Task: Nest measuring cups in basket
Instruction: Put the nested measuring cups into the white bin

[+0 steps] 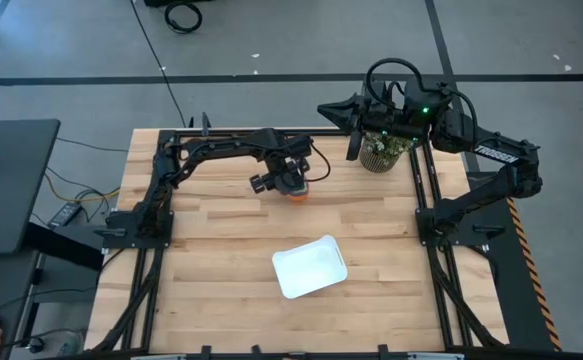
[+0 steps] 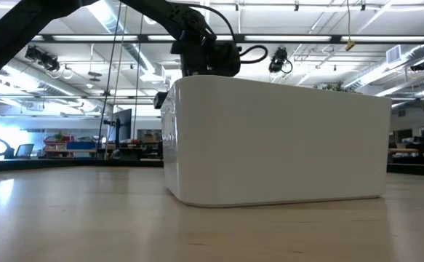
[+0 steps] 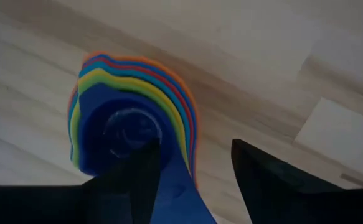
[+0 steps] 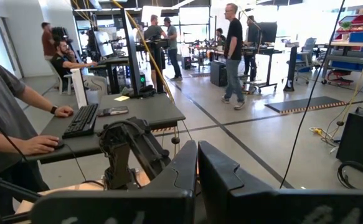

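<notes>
- The measuring cups (image 3: 131,124) sit nested in one stack on the wooden table (image 1: 211,260), orange outermost, then red, bright blue, green and yellow, with a dark blue cup innermost; its handle runs toward the camera between the fingers.
- From above, only an orange sliver of the stack shows beneath the left gripper (image 1: 289,182), near the table's far edge, well apart from the basket (image 1: 309,267).
- The left gripper's jaws are spread, straddling the blue handle without visibly pinching it.
- Thin moulded plastic, the stack looks light and stiff with smooth, likely slippery walls; the overlapped handles appear the surest place to grip, so that all six lift as one.
- The white basket stands empty on the near half of the table, angled to its edges.
- The right gripper (image 4: 197,180) waits raised at the far right corner above a woven plant pot (image 1: 383,152), fingers pressed together.
- The tabletop is pale butcher-block planks inside a dark frame.
- Beyond lies an open workshop where several people stand or sit at desks; one person's hands (image 4: 41,144) rest at a keyboard (image 4: 81,120).
</notes>
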`<state>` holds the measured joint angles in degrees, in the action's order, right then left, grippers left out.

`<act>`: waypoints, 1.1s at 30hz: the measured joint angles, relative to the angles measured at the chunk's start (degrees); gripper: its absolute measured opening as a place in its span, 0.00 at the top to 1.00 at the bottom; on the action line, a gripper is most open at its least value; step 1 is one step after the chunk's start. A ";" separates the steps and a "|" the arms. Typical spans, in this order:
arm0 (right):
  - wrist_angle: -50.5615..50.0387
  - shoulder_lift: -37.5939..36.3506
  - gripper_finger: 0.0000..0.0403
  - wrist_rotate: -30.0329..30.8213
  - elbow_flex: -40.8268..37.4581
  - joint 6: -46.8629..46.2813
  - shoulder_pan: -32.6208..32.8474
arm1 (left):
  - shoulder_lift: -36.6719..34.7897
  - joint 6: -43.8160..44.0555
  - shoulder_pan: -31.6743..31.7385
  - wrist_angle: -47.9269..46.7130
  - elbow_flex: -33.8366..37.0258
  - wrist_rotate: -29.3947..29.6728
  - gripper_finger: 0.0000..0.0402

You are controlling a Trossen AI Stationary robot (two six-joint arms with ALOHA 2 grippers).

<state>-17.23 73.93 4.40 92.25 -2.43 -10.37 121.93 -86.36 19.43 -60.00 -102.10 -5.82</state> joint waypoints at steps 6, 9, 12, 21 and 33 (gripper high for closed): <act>0.01 0.00 0.94 0.00 0.00 0.01 0.01 | -0.02 -2.57 0.01 1.85 0.00 -0.85 0.53; 0.01 0.00 0.94 0.01 0.00 0.02 0.01 | -0.05 2.06 -0.05 3.23 -0.02 1.00 0.57; 0.00 0.00 0.94 0.02 0.00 0.02 0.02 | -1.01 9.87 -0.04 3.65 -0.04 1.93 0.59; 0.00 0.00 0.94 0.00 0.00 0.00 0.02 | -1.81 21.75 2.40 0.65 -0.11 2.32 0.56; 0.02 0.00 0.94 0.02 0.00 0.01 0.02 | -1.70 23.16 5.98 1.55 -0.09 -5.21 0.46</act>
<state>-17.22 73.93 4.42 92.25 -2.43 -10.35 120.22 -63.20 25.42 -58.45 -102.19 -11.03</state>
